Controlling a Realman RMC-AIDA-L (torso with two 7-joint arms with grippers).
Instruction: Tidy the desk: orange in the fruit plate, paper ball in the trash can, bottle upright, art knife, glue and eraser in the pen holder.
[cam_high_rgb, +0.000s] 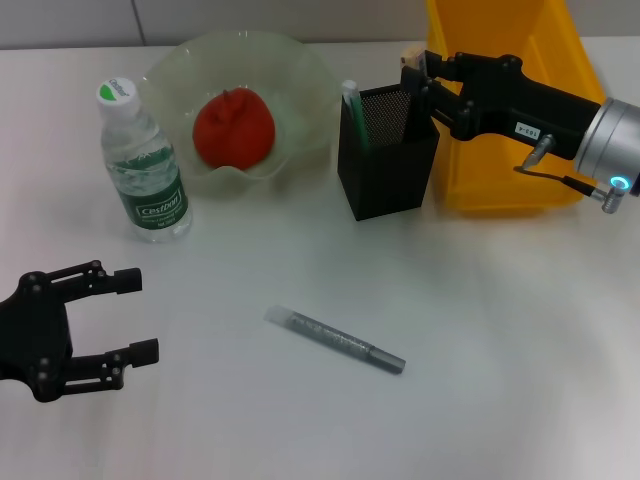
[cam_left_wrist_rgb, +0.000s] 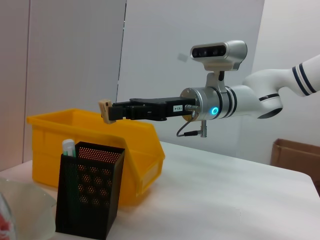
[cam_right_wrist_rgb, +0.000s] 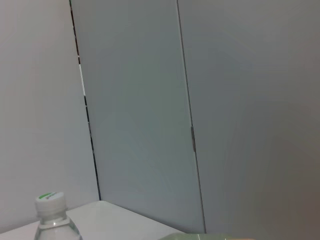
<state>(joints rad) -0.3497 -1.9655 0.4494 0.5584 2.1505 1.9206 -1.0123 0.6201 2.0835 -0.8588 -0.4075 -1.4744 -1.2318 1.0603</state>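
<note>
Right claw (cam_high_rgb: 414, 68) pinching a small tan eraser (cam_high_rgb: 409, 56) over the black mesh pen holder (cam_high_rgb: 388, 150).
Eraser — a pale beige block — sits clamped at the claw's tip, above the holder's rim; left claw (cam_high_rgb: 130, 315) hangs spread open over the tabletop (cam_high_rgb: 480, 320).

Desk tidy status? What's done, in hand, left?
Done: orange in the fruit plate, bottle upright, glue in the pen holder. In hand: right hand holds the eraser above the holder. Left: art knife lies on the desk; left hand open, idle. No paper ball visible.
</note>
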